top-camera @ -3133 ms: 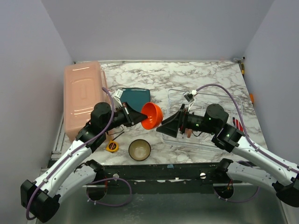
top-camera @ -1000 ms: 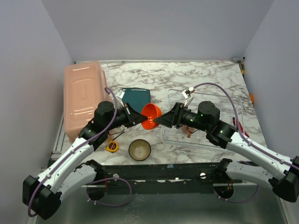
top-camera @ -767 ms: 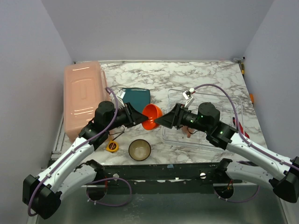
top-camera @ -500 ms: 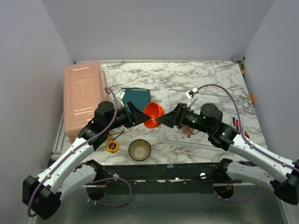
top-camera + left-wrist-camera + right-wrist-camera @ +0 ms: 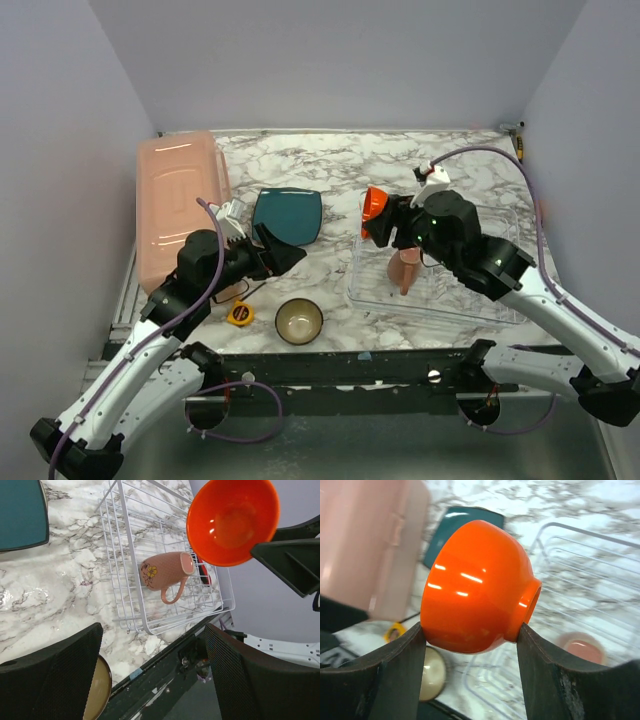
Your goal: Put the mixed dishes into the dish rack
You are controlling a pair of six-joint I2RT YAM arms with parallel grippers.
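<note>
Nearest you sits the dark brown bowl with cream inside. Just beyond it, your left gripper gapes empty. Farther right, your right gripper clamps the glossy orange bowl, raised by the left edge of the clear wire-grid dish rack.

The left claw gapes wide across the bottom of the frame. Beyond it, a pinkish-tan mug stands upside down in the wire dish rack. At upper right is an orange bowl, with a black finger touching its rim. A teal plate sits at upper left on the marble counter.
</note>
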